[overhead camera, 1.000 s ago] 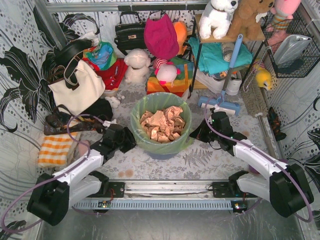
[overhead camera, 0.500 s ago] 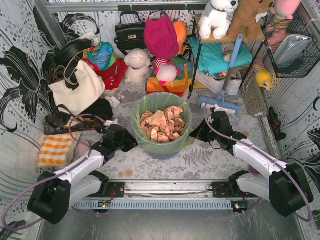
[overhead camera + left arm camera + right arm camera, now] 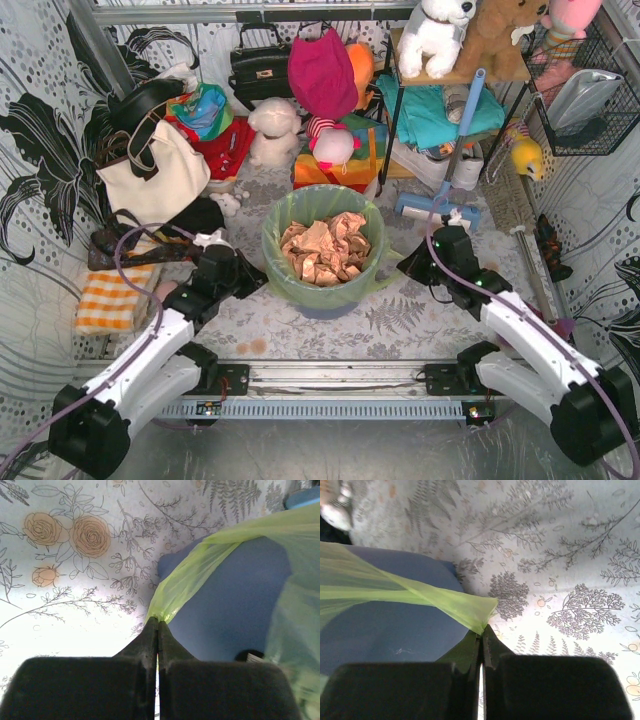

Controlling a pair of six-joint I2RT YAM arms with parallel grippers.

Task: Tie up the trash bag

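Note:
The trash bag (image 3: 290, 215) is thin light-green plastic lining a round blue-grey bin (image 3: 325, 305), with crumpled tan paper (image 3: 325, 250) inside. My left gripper (image 3: 250, 283) is at the bin's left side, shut on a pulled-out flap of the trash bag (image 3: 180, 587); the flap enters the left gripper (image 3: 158, 621) at its tips. My right gripper (image 3: 408, 266) is at the bin's right side, shut on another stretched flap of the trash bag (image 3: 445, 602), which ends at the right gripper (image 3: 481, 630). Both flaps run taut from the rim.
Behind the bin lie plush toys (image 3: 275, 130), a white handbag (image 3: 160, 175), a black handbag (image 3: 258, 65), and a blue mop (image 3: 440, 205). An orange checked cloth (image 3: 110, 298) lies left of my left arm. A shelf (image 3: 450, 70) and wire basket (image 3: 585, 90) stand at the back right.
My left gripper has shut on the bag's left flap and drawn back a little to the left. My right gripper, still shut on its flap, has pulled slightly right, away from the bin.

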